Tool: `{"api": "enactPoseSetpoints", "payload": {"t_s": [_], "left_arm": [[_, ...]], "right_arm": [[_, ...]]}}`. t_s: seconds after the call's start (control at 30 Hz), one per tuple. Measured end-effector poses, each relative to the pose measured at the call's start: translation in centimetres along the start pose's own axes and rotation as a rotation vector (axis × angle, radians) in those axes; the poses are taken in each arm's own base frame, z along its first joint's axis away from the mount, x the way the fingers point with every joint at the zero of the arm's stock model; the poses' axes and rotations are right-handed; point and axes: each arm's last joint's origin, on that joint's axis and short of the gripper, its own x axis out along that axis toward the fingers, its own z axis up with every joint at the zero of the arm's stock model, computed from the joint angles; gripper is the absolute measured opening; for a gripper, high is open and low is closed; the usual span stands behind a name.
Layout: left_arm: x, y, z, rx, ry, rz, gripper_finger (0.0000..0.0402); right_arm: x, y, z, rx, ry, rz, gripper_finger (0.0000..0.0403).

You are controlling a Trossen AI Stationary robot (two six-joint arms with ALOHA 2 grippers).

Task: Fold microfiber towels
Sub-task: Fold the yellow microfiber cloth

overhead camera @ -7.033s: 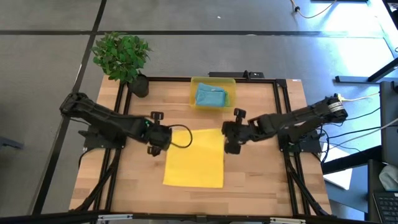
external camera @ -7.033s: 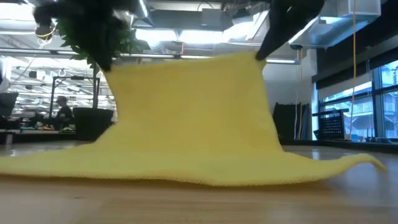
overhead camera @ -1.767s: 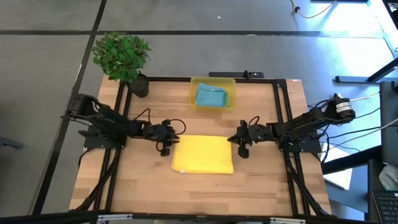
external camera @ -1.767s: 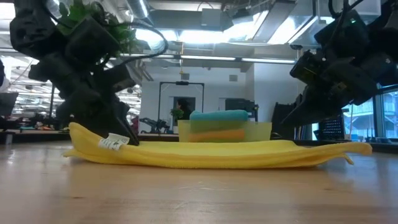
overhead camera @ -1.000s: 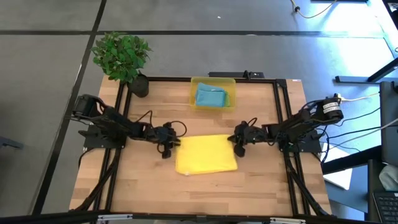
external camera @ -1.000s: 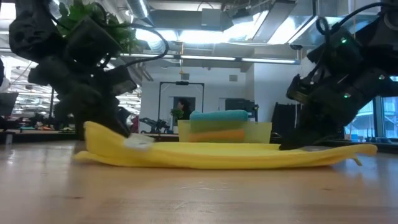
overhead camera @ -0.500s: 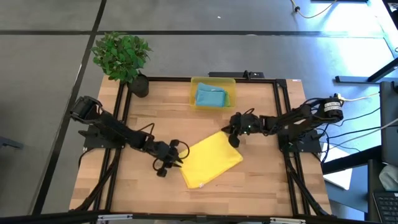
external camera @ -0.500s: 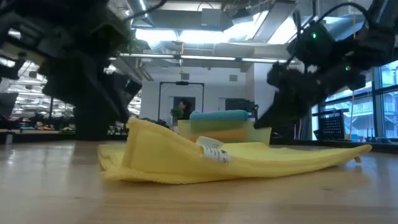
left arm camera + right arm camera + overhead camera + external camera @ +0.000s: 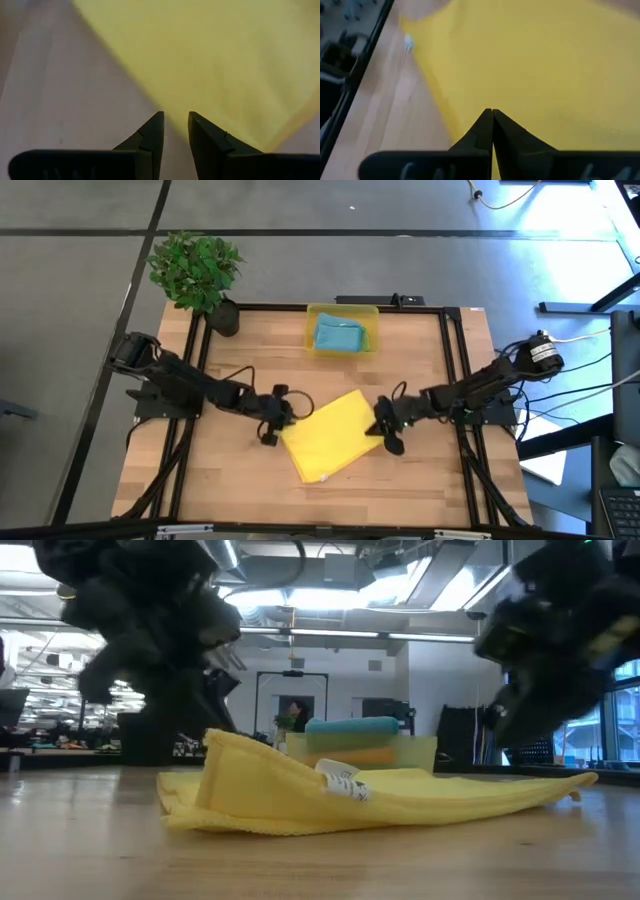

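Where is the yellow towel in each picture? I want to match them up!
High view: yellow towel lies mid-table, turned askew, between the two grippers.
Low view: it lies low across the middle.
Left wrist view: it fills the far side.
Right wrist view: it fills most of the picture.
Shared landmark: its small white tag, also in the high and right wrist views.

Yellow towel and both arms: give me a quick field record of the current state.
yellow towel: folded, lying askew on the table, white tag showing
left gripper: at the towel's left edge, jaws slightly apart, nothing visibly between them
right gripper: at the towel's right corner, jaws shut, not visibly holding cloth
yellow bin: at the table's far edge, teal towel on top, an orange one beneath
potted plant: far left corner
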Motion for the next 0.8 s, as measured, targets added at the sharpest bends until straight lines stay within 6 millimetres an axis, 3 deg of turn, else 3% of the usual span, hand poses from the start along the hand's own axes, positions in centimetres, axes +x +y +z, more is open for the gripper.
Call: {"api": "enactPoseSetpoints", "payload": {"t_s": [0.17,0.3,0.53,0.8], "left_arm": [[0.2,1.8,-0.3,-0.065,0.034,0.016,0.008],[0.2,2.2,-0.6,-0.106,0.056,0.028,0.008],[0.1,1.0,-1.2,-0.15,0.125,0.0,0.008],[-0.2,-1.8,-1.1,-0.122,0.108,-0.071,0.008]], "right_arm": [[0.1,2.3,-1.5,0.008,0.059,0.045,0.001],[0.0,2.7,-2.2,0.048,0.109,0.042,0.001],[-0.3,1.5,-3.6,0.158,0.232,-0.119,0.001],[-0.4,-1.1,-2.4,0.169,0.184,-0.255,0.001]]}}
